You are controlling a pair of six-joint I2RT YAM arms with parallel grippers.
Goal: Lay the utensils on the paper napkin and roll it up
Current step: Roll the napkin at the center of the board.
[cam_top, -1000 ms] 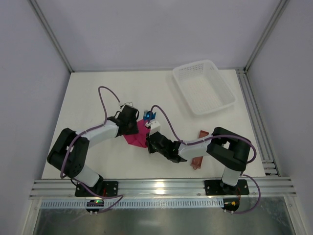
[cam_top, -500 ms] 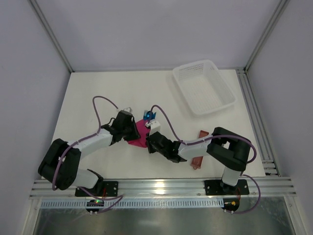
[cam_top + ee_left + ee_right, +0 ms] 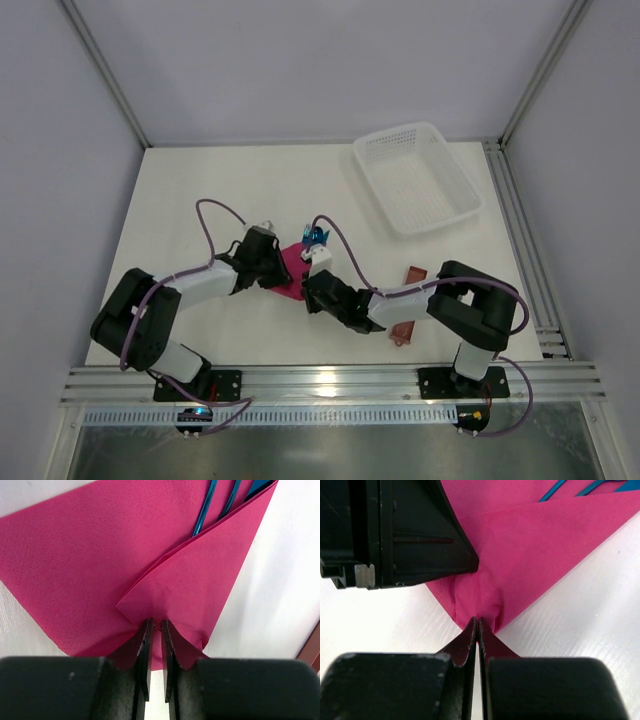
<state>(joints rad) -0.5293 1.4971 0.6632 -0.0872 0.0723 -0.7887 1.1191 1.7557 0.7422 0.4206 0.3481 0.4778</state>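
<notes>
The magenta paper napkin (image 3: 290, 268) lies mid-table with one flap folded over the blue utensils (image 3: 315, 237), whose tips stick out at its far end. In the left wrist view the napkin (image 3: 90, 565) covers the utensil handles (image 3: 205, 512). My left gripper (image 3: 156, 628) is closed on a raised crease at the napkin's near edge. In the right wrist view my right gripper (image 3: 478, 621) is shut on a bunched corner of the napkin (image 3: 545, 545), right next to the left gripper's black body (image 3: 395, 530). From above, the left gripper (image 3: 270, 265) and right gripper (image 3: 310, 288) flank the napkin.
A white mesh basket (image 3: 415, 175) stands at the back right. A reddish-brown sleeve (image 3: 405, 325) lies under the right arm, and its edge shows in the left wrist view (image 3: 312, 645). Metal rails run along the table's front and right edges.
The left arm's elbow swung out and back while its gripper stayed at the napkin's left edge. The napkin bunched narrower and the utensil tips shifted slightly right. The right gripper barely moved.
</notes>
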